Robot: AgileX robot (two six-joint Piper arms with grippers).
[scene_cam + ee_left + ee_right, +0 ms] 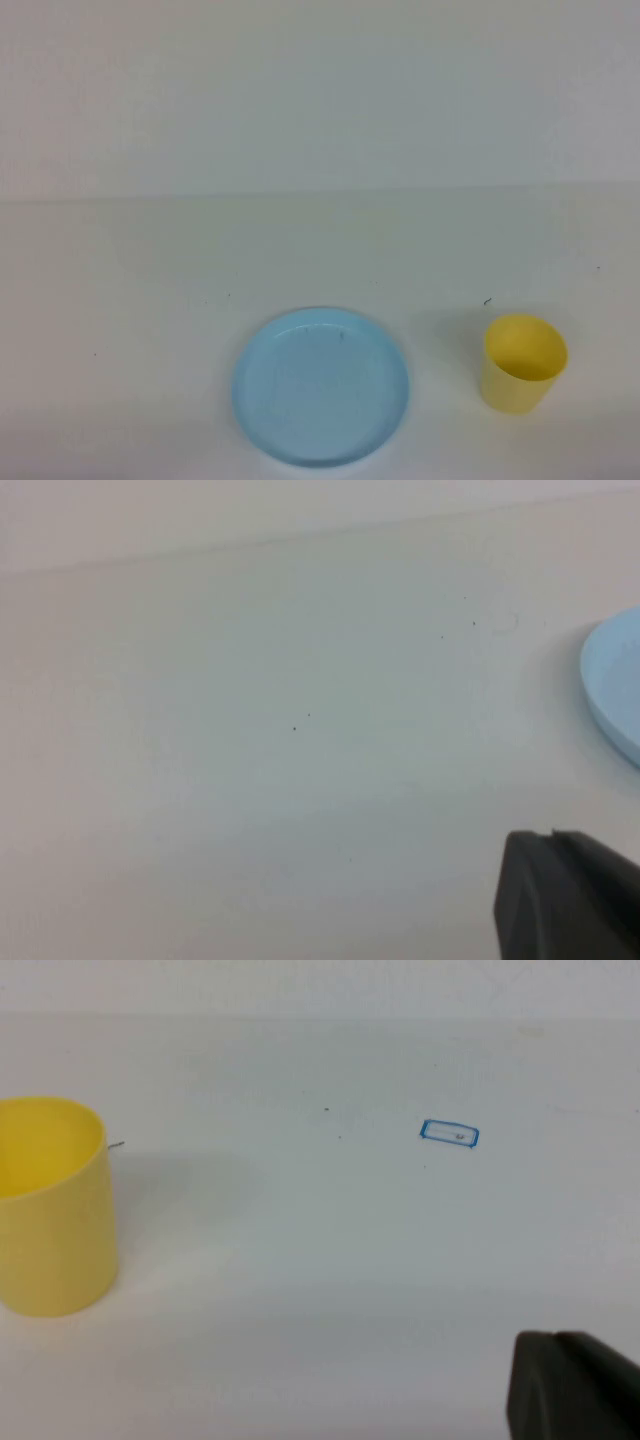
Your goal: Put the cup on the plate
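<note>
High view: the cup point(524, 364) is seen upright near the surface's point(150, 300) front right corner, beside the plate point(321, 387). Left claw point(570, 895) and right claw point(572, 1385) (both shut and empty) are parked; a careless approach could topple it.

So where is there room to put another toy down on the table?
Lots of room. The plate is bare inside, and there is a bare strip of table between it and the cup. Everything behind both is bare too, right up to the table's far edge. Nowhere is crowded. The left gripper and right gripper sit low, near the robot.
</note>
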